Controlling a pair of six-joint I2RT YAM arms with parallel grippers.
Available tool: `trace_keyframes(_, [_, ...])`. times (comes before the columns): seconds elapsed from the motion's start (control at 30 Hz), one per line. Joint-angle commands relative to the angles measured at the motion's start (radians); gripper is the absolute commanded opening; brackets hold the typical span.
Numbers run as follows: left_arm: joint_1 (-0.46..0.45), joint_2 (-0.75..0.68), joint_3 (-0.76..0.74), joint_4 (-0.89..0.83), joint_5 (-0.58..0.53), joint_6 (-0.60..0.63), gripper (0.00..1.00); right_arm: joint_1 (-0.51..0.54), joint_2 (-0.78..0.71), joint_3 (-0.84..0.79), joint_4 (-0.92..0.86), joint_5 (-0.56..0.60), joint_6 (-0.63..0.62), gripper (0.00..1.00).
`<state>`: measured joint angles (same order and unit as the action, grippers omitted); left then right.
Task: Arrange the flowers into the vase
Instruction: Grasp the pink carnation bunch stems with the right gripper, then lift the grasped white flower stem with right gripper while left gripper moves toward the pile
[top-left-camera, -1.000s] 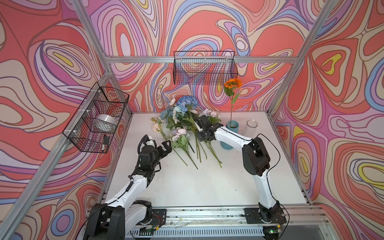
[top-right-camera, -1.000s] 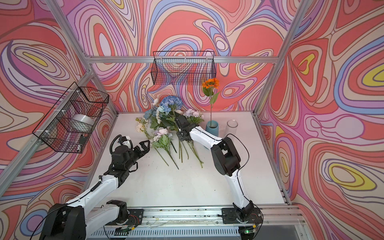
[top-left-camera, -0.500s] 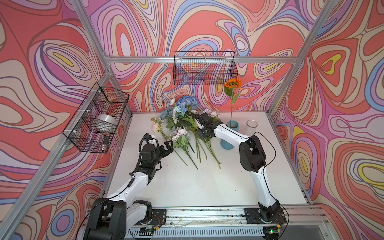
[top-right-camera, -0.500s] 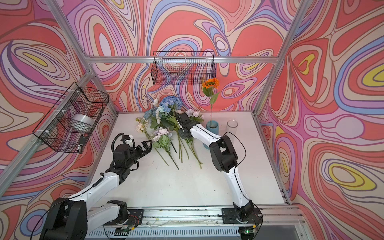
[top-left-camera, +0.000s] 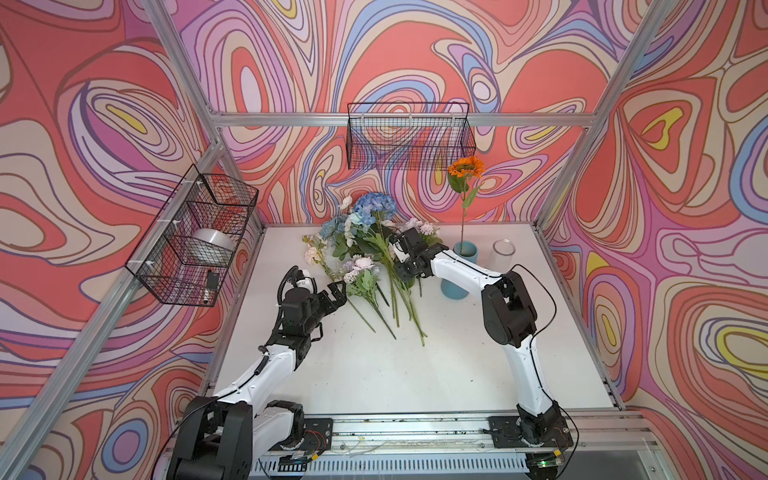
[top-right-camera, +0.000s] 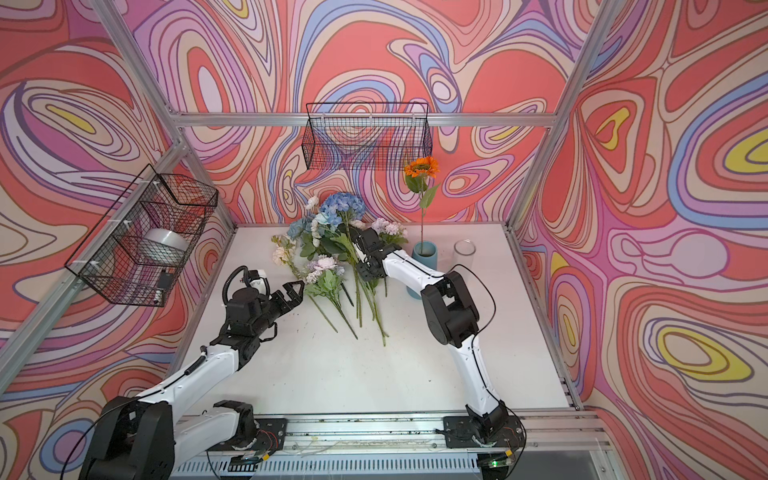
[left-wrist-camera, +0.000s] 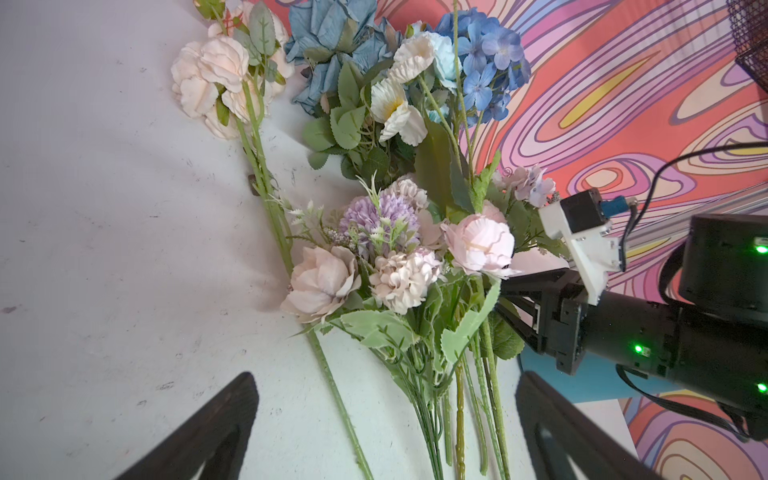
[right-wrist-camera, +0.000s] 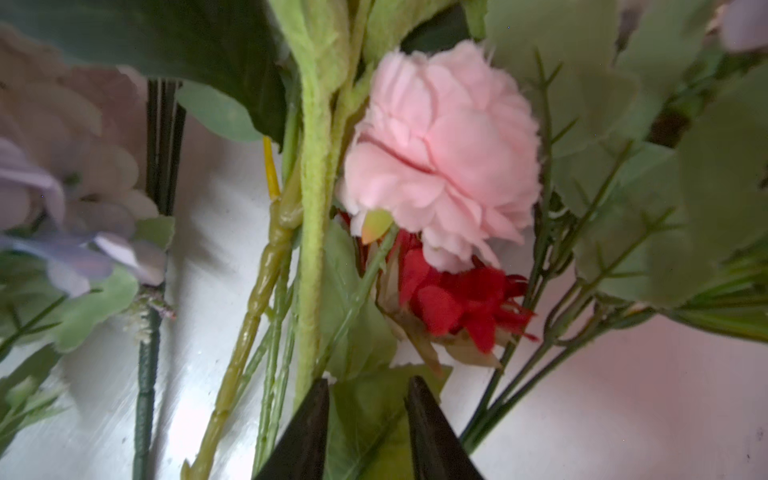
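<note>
Your left gripper (left-wrist-camera: 386, 378) has its fingers spread wide, tips just short of the stems of the flowers (top-left-camera: 374, 257) heaped on the table (top-left-camera: 374, 374), with the forearm reaching low. Your right gripper (right-wrist-camera: 365, 384) is narrowly parted over a green leaf (right-wrist-camera: 365, 419), its elbow bent beside the blue vase (top-left-camera: 469, 252), which holds one orange sunflower (top-left-camera: 465, 167).
</note>
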<state>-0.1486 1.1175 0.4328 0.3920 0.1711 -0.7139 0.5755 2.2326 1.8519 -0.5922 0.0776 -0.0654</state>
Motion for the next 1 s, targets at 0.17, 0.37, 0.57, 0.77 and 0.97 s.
trace_keyframes(0.17, [0.014, -0.03, 0.018, -0.012, -0.039, -0.012, 1.0, 0.02, -0.054, -0.028, 0.046, -0.054, 0.026, 0.27])
trace_keyframes(0.37, [0.014, -0.045, 0.016, -0.029, -0.038, -0.012, 1.0, 0.021, 0.021, 0.044, 0.046, -0.066, 0.017, 0.26])
trace_keyframes(0.57, [0.014, -0.05, 0.02, -0.032, -0.032, -0.01, 1.0, 0.02, 0.085, 0.088, 0.064, -0.078, 0.021, 0.22])
trace_keyframes(0.77, [0.014, -0.053, 0.017, -0.033, -0.026, -0.012, 1.0, 0.018, 0.114, 0.108, 0.081, -0.047, 0.027, 0.17])
trace_keyframes(0.97, [0.014, -0.061, 0.017, -0.031, -0.023, -0.013, 1.0, 0.018, 0.129, 0.129, 0.072, 0.003, 0.028, 0.25])
